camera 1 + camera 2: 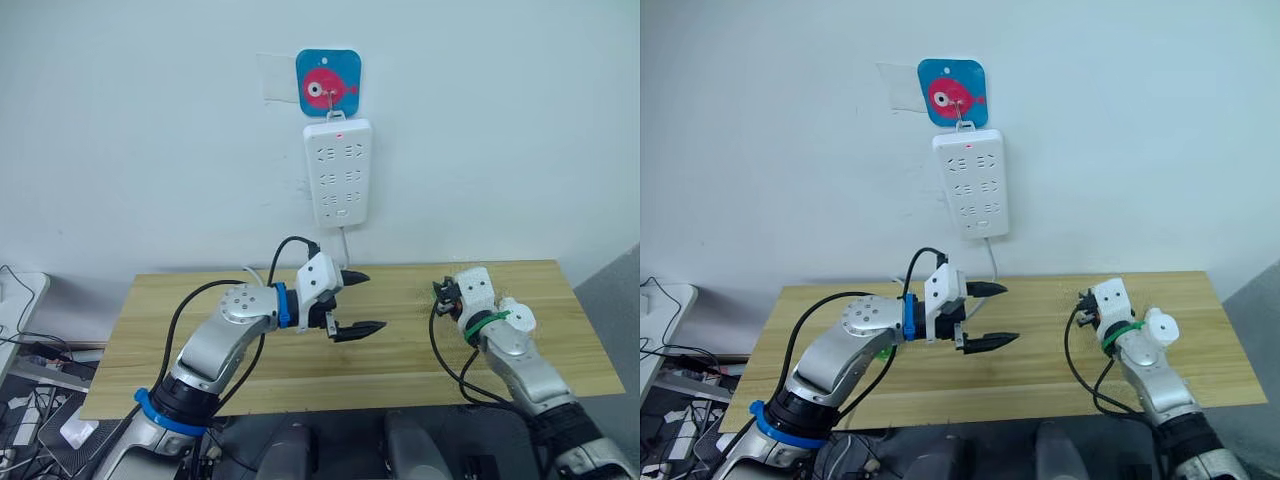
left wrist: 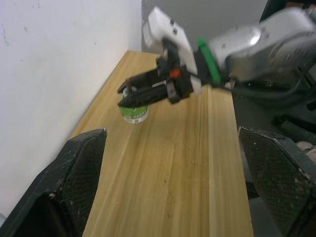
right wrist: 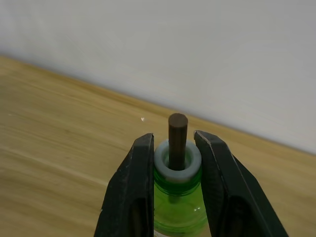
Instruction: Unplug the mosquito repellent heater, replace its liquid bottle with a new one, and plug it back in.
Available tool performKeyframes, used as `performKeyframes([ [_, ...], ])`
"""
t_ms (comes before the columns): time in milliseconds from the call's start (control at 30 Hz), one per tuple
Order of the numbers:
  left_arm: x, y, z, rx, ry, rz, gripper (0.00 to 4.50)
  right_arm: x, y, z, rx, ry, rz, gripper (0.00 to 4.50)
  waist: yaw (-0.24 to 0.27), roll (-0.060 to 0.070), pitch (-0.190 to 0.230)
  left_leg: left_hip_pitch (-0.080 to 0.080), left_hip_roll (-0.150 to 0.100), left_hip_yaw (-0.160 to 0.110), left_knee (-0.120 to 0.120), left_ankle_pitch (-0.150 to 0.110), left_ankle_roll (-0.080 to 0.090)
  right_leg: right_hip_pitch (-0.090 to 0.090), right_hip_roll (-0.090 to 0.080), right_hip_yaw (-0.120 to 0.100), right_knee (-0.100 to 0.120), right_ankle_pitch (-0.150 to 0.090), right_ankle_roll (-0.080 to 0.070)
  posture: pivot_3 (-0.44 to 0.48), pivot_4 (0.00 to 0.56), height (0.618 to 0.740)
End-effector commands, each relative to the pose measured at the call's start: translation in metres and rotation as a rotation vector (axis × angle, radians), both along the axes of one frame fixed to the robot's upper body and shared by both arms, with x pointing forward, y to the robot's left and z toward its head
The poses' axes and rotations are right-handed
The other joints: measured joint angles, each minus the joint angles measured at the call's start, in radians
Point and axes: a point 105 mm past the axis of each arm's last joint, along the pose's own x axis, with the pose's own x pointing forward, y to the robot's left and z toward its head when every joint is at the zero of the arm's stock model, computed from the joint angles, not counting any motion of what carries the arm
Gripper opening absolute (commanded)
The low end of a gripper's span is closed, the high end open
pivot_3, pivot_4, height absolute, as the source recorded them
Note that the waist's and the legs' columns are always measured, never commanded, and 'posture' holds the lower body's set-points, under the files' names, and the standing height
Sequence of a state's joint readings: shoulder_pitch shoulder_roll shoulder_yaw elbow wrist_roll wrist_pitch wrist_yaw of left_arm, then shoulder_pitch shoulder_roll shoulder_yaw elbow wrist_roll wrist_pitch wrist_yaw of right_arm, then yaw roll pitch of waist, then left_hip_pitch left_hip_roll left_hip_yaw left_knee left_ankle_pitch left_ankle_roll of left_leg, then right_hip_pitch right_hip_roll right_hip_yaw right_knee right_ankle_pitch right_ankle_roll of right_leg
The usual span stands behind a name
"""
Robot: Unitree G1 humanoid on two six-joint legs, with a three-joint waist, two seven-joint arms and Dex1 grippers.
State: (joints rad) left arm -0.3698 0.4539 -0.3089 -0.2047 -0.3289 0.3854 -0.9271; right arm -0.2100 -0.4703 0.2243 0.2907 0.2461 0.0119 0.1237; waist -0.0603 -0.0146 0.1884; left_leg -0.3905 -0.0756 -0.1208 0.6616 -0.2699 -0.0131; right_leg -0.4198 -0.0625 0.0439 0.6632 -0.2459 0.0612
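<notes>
Left gripper (image 1: 357,301) hovers over the middle of the wooden table (image 1: 560,330), fingers spread apart, holding nothing. White power strip (image 1: 338,172) hangs on the far wall above. Right gripper (image 3: 173,148), over the table's right part, is clamped on the neck of a green liquid bottle (image 3: 176,207) with a brown wick; the bottle is held up off the table.

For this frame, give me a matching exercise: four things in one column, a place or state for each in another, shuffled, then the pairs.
Things:
1. left claw
2. right claw
3. power strip
4. green bottle

States:
A. hangs on the wall from a fish hook
B. open, over the table
C. has a brown wick sticking up from its neck
D. shut on the bottle's neck

Pairs: 1-B, 2-D, 3-A, 4-C
</notes>
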Motion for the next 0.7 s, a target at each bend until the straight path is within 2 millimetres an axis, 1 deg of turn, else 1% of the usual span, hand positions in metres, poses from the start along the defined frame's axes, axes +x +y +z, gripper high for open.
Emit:
performKeyframes([
  [33, -0.003, -0.004, 0.012, -0.027, -0.038, -0.020, 4.50, 0.010, -0.006, 0.006, -0.024, -0.097, -0.024, 0.87, 0.001, 0.000, 0.000, 0.000, 0.000, 0.000, 0.000, 0.000, 0.000, 0.000, 0.000, 0.000, 0.000, 0.000, 0.000, -0.073, 0.171, 0.740],
  [300, -0.004, -0.003, 0.014, -0.045, -0.044, -0.004, 4.50, 0.015, -0.015, -0.015, 0.006, -0.067, -0.051, 0.87, 0.003, 0.000, 0.000, 0.000, 0.000, 0.000, 0.001, 0.000, 0.000, 0.000, 0.000, 0.000, 0.000, 0.001, -0.001, -0.045, 0.163, 0.740],
  [567, -0.004, -0.002, 0.015, -0.053, -0.051, 0.013, 4.50, 0.018, -0.013, -0.021, 0.049, -0.060, -0.056, 0.87, 0.004, 0.000, 0.000, 0.002, 0.000, 0.000, 0.000, 0.000, 0.000, 0.002, 0.000, 0.001, 0.001, 0.001, -0.001, -0.029, 0.151, 0.740],
  [633, -0.003, -0.002, 0.016, -0.055, -0.052, 0.016, 4.50, 0.019, -0.012, -0.021, 0.055, -0.059, -0.050, 1.62, 0.004, 0.000, 0.000, 0.003, 0.000, 0.000, 0.000, 0.000, -0.001, 0.002, 0.000, 0.001, 0.001, 0.001, -0.001, -0.027, 0.146, 0.740],
  [667, -0.003, -0.001, 0.016, -0.056, -0.052, 0.017, 4.50, 0.020, -0.011, -0.021, 0.057, -0.060, -0.047, 1.81, 0.004, 0.000, 0.000, 0.004, 0.000, 0.000, 0.000, 0.000, -0.001, 0.002, 0.000, 0.001, 0.001, 0.001, -0.001, -0.027, 0.146, 0.740],
  [700, -0.003, -0.001, 0.016, -0.057, -0.051, 0.018, 4.50, 0.020, -0.011, -0.021, 0.058, -0.061, -0.044, 2.20, 0.004, 0.000, 0.000, 0.004, 0.000, 0.000, 0.000, 0.000, -0.001, 0.003, 0.000, 0.001, 0.001, 0.001, -0.001, -0.025, 0.146, 0.740],
])
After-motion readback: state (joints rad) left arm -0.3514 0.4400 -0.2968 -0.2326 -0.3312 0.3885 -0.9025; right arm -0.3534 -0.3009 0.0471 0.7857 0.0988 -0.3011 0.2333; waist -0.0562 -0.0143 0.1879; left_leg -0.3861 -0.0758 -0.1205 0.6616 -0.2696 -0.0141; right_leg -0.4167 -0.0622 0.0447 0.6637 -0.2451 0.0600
